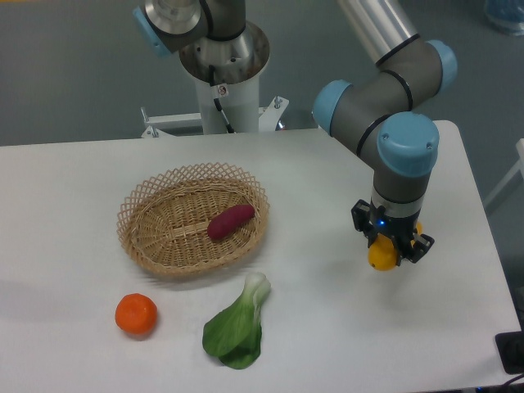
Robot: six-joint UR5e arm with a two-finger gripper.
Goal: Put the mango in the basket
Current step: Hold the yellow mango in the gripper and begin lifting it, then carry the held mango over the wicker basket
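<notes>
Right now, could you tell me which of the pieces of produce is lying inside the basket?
The reddish-purple tuber lies in the basket. The tangerine and leafy green lie on the table, and the mango is at the gripper.

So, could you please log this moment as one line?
gripper: shut on mango | basket: holds purple tuber | mango: right of basket

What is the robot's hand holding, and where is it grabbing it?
The hand is shut around the yellow mango, gripping it across its middle from above. Most of the fruit is hidden between the fingers.
</notes>
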